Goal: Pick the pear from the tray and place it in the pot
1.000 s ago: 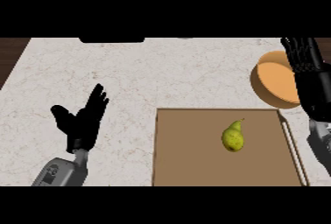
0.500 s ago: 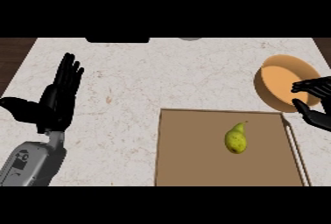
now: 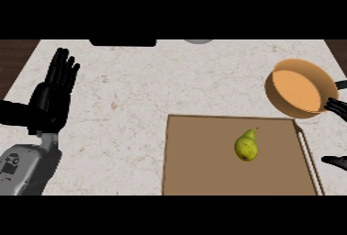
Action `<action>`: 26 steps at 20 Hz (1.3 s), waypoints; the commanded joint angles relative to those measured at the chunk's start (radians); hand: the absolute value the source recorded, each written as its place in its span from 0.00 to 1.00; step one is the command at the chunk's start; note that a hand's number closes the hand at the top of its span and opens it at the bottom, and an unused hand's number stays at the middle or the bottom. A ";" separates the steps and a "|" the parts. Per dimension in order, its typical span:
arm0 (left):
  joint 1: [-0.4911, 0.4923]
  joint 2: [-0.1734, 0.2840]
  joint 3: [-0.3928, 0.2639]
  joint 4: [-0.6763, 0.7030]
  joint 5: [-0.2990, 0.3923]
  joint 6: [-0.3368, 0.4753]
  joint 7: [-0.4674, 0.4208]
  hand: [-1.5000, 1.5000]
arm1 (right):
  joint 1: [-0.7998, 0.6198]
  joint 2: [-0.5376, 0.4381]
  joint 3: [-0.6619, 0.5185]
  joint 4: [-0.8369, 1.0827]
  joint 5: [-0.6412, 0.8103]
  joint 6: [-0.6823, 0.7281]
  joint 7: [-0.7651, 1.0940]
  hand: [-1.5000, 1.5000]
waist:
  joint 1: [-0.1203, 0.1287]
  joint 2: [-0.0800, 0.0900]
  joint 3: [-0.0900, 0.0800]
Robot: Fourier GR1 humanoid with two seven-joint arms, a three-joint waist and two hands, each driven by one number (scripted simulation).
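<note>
Lying on the tray: the pear (image 3: pixel 247 146), yellow-green, is resting right of the tray's centre, its stem pointing toward 1 o'clock, nothing touching it.
Tray: the brown tray (image 3: pixel 203 160) is sitting at the counter's 5 o'clock area, a pale strip running along its right rim.
Pot: the orange pot (image 3: pixel 300 91) is standing at about 1 o'clock from the pear, just beyond the tray's far right corner, nothing showing inside it.
Left hand: the left hand (image 3: pixel 53 98) is showing at the 9 o'clock side, fingers straight and pointing to 12 o'clock, thumb out to the left, holding nothing, well apart from the tray.
Right hand: the right hand (image 3: pixel 336 106) is showing only as dark tips at the 3 o'clock edge, one beside the pot's near rim and one beside the tray's right rim; whether its fingers are spread or curled cannot be told.
Counter: the pale speckled counter (image 3: pixel 163 78) is carrying everything.
</note>
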 commanded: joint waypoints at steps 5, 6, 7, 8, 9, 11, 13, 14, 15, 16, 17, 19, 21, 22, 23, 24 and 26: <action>0.008 -0.026 0.006 0.020 -0.021 -0.007 -0.017 0.50 | -0.099 -0.105 0.132 0.016 0.224 0.075 -0.009 0.00 | -0.002 -0.005 -0.003; 0.038 -0.017 0.008 -0.003 -0.004 -0.031 -0.013 0.50 | -0.120 -0.125 0.149 -0.033 0.233 0.082 0.045 0.00 | 0.000 -0.007 -0.004; -0.001 0.005 0.040 0.014 0.001 -0.045 -0.008 0.50 | -0.132 -0.071 0.176 -0.034 0.264 0.045 0.067 0.00 | -0.003 -0.006 -0.004; -0.035 0.014 0.053 0.026 -0.005 -0.036 0.019 0.50 | -0.152 -0.084 0.175 -0.026 0.276 0.067 0.068 0.00 | -0.006 -0.006 -0.004; 0.018 -0.016 0.008 -0.053 -0.039 0.007 0.048 0.50 | -0.176 -0.074 0.165 -0.035 0.265 0.087 0.110 0.00 | -0.004 -0.009 -0.003; -0.013 -0.020 0.052 0.034 -0.040 -0.027 0.002 0.50 | -0.171 -0.084 0.157 -0.024 0.292 0.118 0.113 0.00 | -0.012 -0.007 -0.004; 0.008 -0.036 0.040 -0.004 -0.045 -0.015 0.010 0.50 | -0.198 -0.030 0.194 -0.075 0.320 0.084 0.218 0.00 | -0.008 -0.008 -0.004; 0.028 -0.048 0.039 0.016 -0.051 -0.028 -0.018 0.50 | -0.130 -0.061 0.186 -0.164 0.294 0.120 0.247 0.00 | -0.020 -0.011 -0.005; 0.005 -0.049 0.051 0.037 -0.055 -0.033 -0.017 0.50 | -0.169 -0.025 0.179 -0.182 0.288 0.119 0.320 0.00 | -0.018 -0.010 -0.004; 0.110 0.002 0.078 -0.094 -0.007 -0.070 0.011 0.50 | -0.167 -0.023 0.191 -0.127 0.319 0.107 0.308 0.00 | -0.004 -0.011 -0.004; 0.072 -0.021 0.061 -0.078 -0.043 -0.046 0.029 0.50 | -0.106 -0.013 0.183 -0.247 0.296 0.109 0.367 0.00 | -0.019 -0.012 -0.004; -0.025 -0.042 0.078 0.033 -0.059 -0.057 0.019 0.50 | -0.076 -0.009 0.183 -0.213 0.353 0.110 0.310 0.00 | -0.023 -0.009 -0.004; -0.001 -0.086 0.051 0.040 -0.100 -0.024 -0.014 0.50 | -0.092 0.057 0.199 -0.257 0.353 0.101 0.424 0.00 | -0.023 -0.009 -0.004; 0.001 -0.046 0.088 -0.020 -0.074 -0.058 0.053 0.50 | -0.097 0.045 0.173 -0.184 0.382 0.141 0.347 0.00 | -0.016 -0.009 -0.004; 0.031 -0.060 0.069 -0.041 -0.094 -0.050 0.052 0.50 | -0.095 0.075 0.177 -0.224 0.380 0.138 0.401 0.00 | -0.016 -0.009 -0.004; 0.064 -0.053 0.105 -0.030 -0.069 -0.101 0.004 0.50 | -0.113 0.096 0.163 -0.227 0.397 0.134 0.410 0.00 | -0.014 -0.009 -0.004; 0.062 -0.032 0.139 -0.029 -0.051 -0.138 0.007 0.50 | -0.168 0.125 0.164 -0.108 0.457 0.137 0.345 0.00 | -0.009 -0.007 -0.003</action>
